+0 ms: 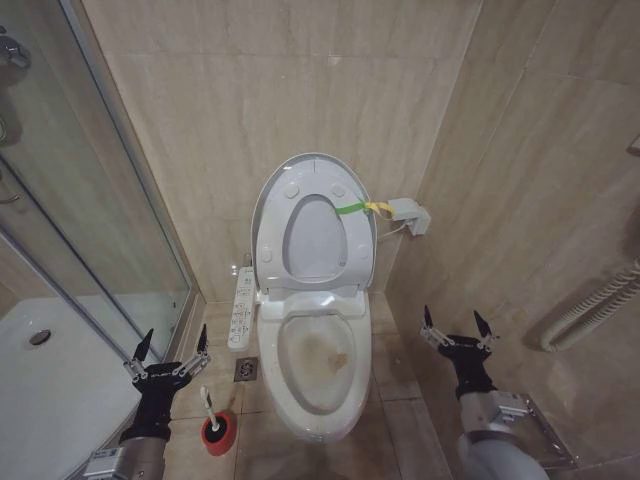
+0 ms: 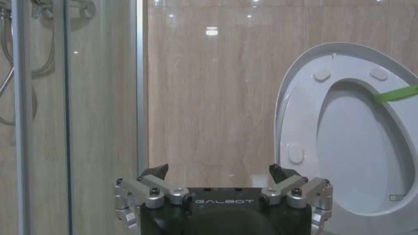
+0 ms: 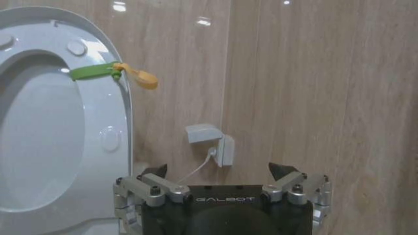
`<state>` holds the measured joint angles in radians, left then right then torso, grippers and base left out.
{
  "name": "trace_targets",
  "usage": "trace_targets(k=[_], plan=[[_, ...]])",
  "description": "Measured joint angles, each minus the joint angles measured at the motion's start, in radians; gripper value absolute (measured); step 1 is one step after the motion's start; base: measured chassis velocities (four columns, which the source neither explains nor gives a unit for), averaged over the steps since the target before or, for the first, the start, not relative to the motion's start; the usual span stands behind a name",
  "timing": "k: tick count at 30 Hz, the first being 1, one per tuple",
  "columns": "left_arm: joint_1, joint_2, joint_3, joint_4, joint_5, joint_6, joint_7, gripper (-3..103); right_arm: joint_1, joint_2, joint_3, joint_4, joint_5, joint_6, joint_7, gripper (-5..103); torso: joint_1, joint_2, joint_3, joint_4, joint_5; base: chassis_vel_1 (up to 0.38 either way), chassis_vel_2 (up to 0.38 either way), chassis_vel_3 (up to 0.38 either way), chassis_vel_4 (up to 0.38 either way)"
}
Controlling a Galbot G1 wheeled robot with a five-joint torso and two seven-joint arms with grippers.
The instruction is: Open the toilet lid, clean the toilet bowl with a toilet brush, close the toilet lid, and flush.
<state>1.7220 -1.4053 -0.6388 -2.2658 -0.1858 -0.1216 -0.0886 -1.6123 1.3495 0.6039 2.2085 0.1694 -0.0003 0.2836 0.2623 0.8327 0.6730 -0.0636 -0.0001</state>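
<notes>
Toilet brush [image 1: 212, 419] beside shower tray [image 1: 60, 390]

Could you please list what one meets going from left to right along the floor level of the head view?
Shower tray → left gripper → toilet brush → toilet bowl → right gripper.

The toilet lid [image 1: 313, 215] at the frame's centre is glossy white plastic, and the toilet bowl [image 1: 322, 372] below it looks like smooth glazed ceramic (stained brownish inside). Polished beige wall tiles [image 1: 230, 110] catch reflections, the shower screen [image 1: 70, 180] at left is clear glass in metal framing, and each end effector has matt black fingers on silvery metal knuckles.
</notes>
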Motion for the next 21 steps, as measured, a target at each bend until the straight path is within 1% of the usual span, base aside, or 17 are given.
trace_targets(k=[5,11,21], plan=[[0.000,0.000,0.000,0.000,0.000,0.000,0.000,100,-0.044,0.031,-0.007,0.019,-0.023,0.015,-0.018,100,0.000,0.000,0.000,-0.0002,0.0000,0.000,0.000,0.000,0.000],[0.000,0.000,0.000,0.000,0.000,0.000,0.000,100,-0.052,0.060,-0.016,0.022,-0.043,0.020,-0.024,100,0.000,0.000,0.000,0.0000,0.0000,0.000,0.000,0.000,0.000],[0.000,0.000,0.000,0.000,0.000,0.000,0.000,100,-0.044,0.084,-0.022,0.011,-0.057,0.024,-0.034,100,0.000,0.000,0.000,0.0000,0.0001,0.000,0.000,0.000,0.000]])
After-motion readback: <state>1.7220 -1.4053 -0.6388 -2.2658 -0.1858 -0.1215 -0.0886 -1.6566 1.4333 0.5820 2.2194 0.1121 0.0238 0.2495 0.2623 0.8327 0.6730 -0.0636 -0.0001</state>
